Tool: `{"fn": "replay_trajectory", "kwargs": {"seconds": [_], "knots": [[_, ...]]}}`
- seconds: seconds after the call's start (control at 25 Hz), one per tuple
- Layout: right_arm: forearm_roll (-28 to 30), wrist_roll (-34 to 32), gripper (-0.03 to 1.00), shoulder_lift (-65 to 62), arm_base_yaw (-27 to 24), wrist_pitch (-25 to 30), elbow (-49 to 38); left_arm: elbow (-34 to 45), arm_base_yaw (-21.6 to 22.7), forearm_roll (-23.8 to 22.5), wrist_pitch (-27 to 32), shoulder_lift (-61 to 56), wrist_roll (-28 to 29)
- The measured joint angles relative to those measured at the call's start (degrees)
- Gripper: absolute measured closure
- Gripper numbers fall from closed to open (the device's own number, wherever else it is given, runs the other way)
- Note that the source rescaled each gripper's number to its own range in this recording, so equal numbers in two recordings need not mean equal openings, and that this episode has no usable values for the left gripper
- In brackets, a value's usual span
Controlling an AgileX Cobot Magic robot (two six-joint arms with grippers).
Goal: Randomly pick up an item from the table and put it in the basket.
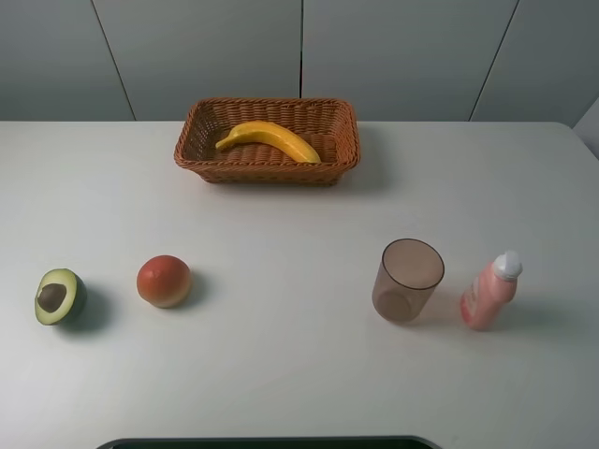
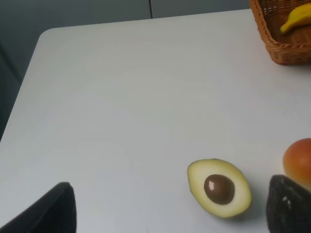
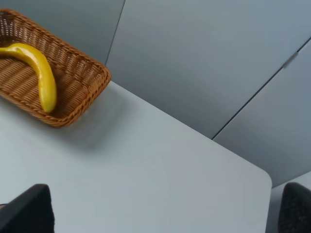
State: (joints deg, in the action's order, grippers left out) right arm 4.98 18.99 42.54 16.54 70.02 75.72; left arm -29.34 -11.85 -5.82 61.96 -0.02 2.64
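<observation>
The yellow banana (image 1: 270, 140) lies inside the reddish-brown wicker basket (image 1: 343, 140) at the back middle of the white table (image 1: 281, 365). It also shows in the right wrist view (image 3: 41, 73) in the basket (image 3: 82, 82), and its tip shows in the left wrist view (image 2: 296, 19). Neither gripper shows in the exterior high view. My left gripper (image 2: 170, 199) is open and empty, its dark fingers (image 2: 46, 211) wide apart above the table near the avocado. My right gripper (image 3: 163, 199) is open and empty, with fingers (image 3: 26, 208) spread over bare table, well away from the basket.
A halved green avocado (image 1: 59, 296) and a round red-orange fruit (image 1: 164, 281) lie at the front left. A translucent brown cup (image 1: 408, 280) and a pink bottle with a white cap (image 1: 490, 292) stand at the front right. The table's rounded far corner (image 3: 262, 172) is near the right gripper.
</observation>
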Motion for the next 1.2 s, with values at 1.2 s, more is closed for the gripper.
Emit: {"fn": "replay_trajectory", "kwargs": {"seconds": [1.2], "knots": [[-8.79,-11.27,-0.03,-42.32,0.0,-6.37,-46.32,0.0,0.0,0.0,0.0,0.02,0.0]]}}
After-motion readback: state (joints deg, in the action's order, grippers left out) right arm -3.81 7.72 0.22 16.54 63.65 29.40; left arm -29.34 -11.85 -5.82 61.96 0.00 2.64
